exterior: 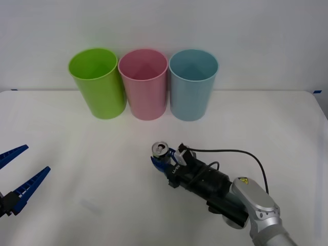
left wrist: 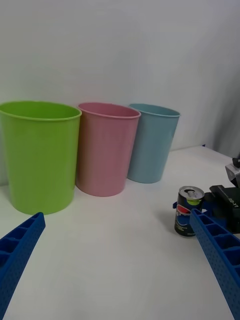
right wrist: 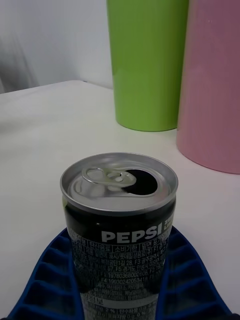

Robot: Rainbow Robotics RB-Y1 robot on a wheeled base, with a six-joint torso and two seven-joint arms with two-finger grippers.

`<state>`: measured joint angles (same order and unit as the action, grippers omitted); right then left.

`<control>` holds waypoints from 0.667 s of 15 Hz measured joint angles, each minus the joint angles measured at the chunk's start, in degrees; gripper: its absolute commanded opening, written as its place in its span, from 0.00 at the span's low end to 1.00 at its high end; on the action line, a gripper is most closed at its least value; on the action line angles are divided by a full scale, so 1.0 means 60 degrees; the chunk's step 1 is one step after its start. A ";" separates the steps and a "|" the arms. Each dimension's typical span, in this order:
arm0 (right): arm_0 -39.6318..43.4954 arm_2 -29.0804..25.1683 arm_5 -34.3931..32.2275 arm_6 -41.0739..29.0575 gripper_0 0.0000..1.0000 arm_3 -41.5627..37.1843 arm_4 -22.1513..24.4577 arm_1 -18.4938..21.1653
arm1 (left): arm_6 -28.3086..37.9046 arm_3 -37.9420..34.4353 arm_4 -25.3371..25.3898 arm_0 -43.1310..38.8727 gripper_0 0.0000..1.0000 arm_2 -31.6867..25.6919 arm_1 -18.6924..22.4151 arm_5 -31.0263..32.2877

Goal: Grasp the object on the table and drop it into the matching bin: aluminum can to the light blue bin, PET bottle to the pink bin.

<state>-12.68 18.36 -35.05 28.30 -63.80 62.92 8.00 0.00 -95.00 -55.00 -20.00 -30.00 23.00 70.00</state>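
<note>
The aluminum can [exterior: 161, 150] stands upright on the white table [exterior: 77, 143], in front of the gap between the pink bin [exterior: 144, 84] and the light blue bin [exterior: 193, 84]. My right gripper [exterior: 160, 158] is shut on it, one blue finger pressed against each side of the can [right wrist: 120, 225]. The can's pull-tab top is open and its dark label faces the wrist camera. My left gripper [exterior: 36, 159] hangs open at the table's left edge, far from the can [left wrist: 189, 210].
A lime green bin [exterior: 97, 82] stands left of the pink one, the three in a row against the back wall. A black cable loops over the right arm. Bare tabletop stretches between the can and the bins.
</note>
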 measured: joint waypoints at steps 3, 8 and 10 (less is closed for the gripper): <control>0.0002 -0.0058 -0.0121 0.0014 0.00 0.0000 -0.0053 0.0066 | 0.0000 0.0000 0.0000 0.0000 1.00 0.0000 0.0000 0.0000; 0.0339 -0.0080 -0.0501 -0.0041 0.00 -0.0599 -0.0462 0.0690 | 0.0000 0.0000 0.0000 0.0000 1.00 0.0000 0.0000 0.0000; 0.0917 -0.0073 -0.0402 -0.0143 0.00 -0.1566 -0.0624 0.1062 | 0.0000 0.0000 0.0000 -0.0001 1.00 0.0000 0.0000 0.0000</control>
<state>-7.18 17.92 -37.46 27.44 -73.20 59.18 14.37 0.00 -95.00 -55.00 -20.00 -30.00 23.00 70.00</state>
